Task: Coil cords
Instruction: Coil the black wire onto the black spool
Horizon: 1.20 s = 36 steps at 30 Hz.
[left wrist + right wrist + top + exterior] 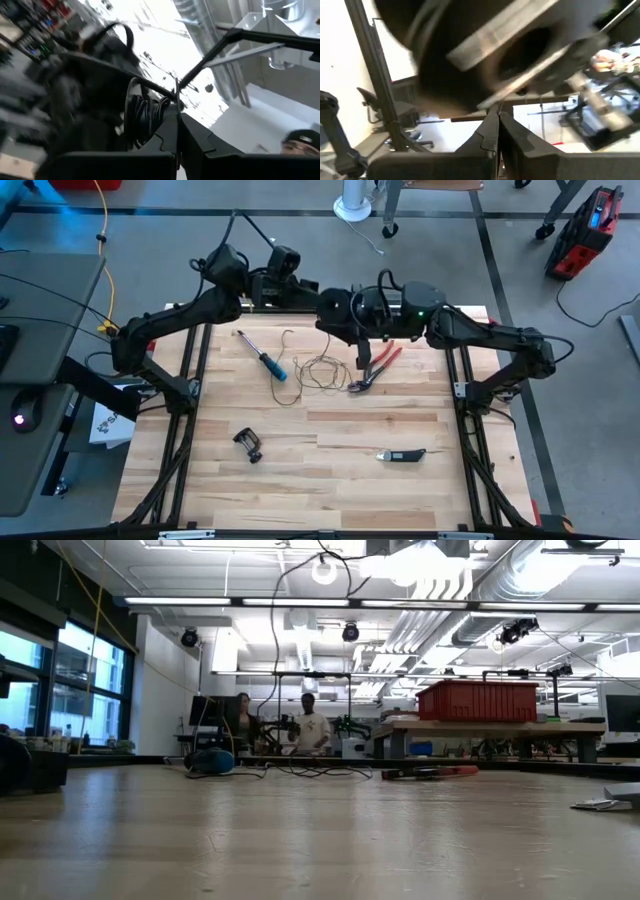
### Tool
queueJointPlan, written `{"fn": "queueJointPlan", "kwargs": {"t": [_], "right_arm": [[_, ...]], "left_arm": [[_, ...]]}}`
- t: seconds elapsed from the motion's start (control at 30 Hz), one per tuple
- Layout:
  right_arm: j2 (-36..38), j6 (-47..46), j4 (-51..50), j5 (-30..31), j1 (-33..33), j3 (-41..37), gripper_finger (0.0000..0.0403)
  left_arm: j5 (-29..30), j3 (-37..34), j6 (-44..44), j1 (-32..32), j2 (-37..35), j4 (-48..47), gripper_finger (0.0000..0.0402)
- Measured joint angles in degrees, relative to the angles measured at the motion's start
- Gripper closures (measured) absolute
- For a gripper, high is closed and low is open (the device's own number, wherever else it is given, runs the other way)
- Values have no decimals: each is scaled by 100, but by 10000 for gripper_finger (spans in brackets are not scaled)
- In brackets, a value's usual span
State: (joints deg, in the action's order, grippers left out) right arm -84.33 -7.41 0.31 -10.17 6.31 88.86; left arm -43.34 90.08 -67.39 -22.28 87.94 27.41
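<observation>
Beside the red pliers (376, 368), on the side toward the screwdriver (264, 359), the cord (312, 370) lies in loose, uneven loops on the counter (320, 495), not yet coiled. Its small black reel is in the left pincer.

Both arms are folded at the counter's far edge, beyond the pliers. The left pincer (177, 125) and the right pincer (498, 122) are each closed, the left on the reel and the right on nothing; the 2 wrist views show the fingers pressed together and aimed up into the room, not at the cord.

Likely trouble from here:
- The cord is hair-thin and lies flat on the wood, so a closing pincer could miss it or scrape the counter.
- The loops reach right up to the pliers' jaws. Pulling 1 strand could drag the pliers along or snag on them.
- The loops overlap, so a careless pull may tighten them into a knot.
- The 2 arms sit close together above the pliers, and descending at once risks a collision.

Room to move looks generous. On the near side of the pliers the counter is mostly bare, with only a small black clamp (248, 444) and a dark utility knife (401, 455) well apart from the cord. The screwdriver hems in the cord on the side away from the pliers.
</observation>
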Motion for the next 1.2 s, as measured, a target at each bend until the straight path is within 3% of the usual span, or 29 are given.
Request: {"fn": "queueJointPlan", "kwargs": {"t": [0.4,0.8,0.97,1.07,1.2], "right_arm": [[89,-163,-24,15,-48,11,403],[85,-161,-122,-47,-59,7,403],[85,-163,-214,69,-59,7,401],[85,-158,-546,125,-22,3,381],[60,-108,-1038,433,7,0,324]], "left_arm": [[104,0,568,-924,-514,-170,402],[-154,-4,1859,-1224,-1176,-2274,401],[-175,-4,2207,-1222,-1359,-2585,401],[-164,-4,2210,-1223,-1443,-2564,401],[-154,7,2159,-1218,-1540,-2528,401]]}}
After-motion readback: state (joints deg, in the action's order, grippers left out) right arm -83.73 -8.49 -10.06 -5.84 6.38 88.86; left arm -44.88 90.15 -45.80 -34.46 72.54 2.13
